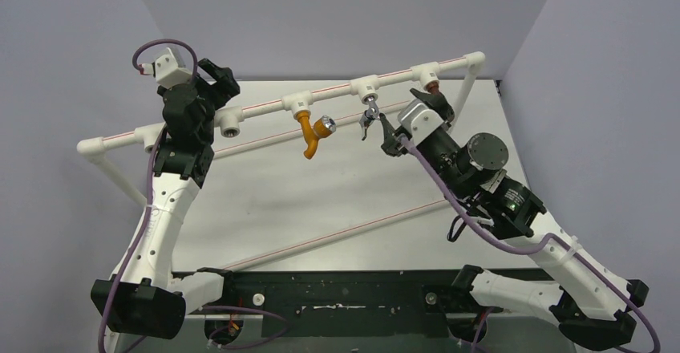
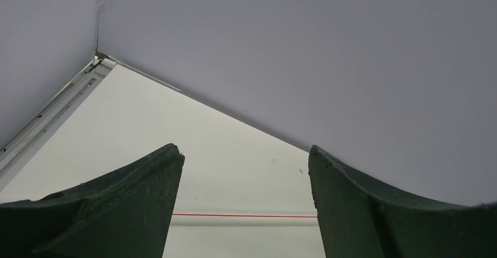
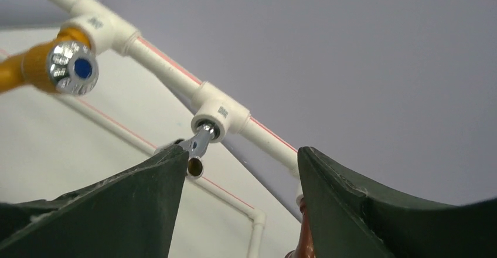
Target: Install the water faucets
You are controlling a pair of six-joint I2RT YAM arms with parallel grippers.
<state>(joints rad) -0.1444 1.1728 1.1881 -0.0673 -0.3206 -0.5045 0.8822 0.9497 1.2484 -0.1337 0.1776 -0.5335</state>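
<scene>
The right tool (image 3: 240, 152) is beside the silver faucet (image 3: 201, 141).

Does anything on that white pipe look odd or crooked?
The second socket from the left is bare, while the three to its right appear filled. The silver tap seems slightly tilted in its socket, though that is hard to judge.

The orange plastic faucet with a chrome knob (image 1: 309, 135) hangs spout-down from a tee on the white pipe rail (image 1: 337, 90). The small shiny silver metal faucet (image 1: 369, 117) has its stem in the next tee to the right. The brown faucet (image 1: 433, 87) sits at the tee beyond that.
</scene>
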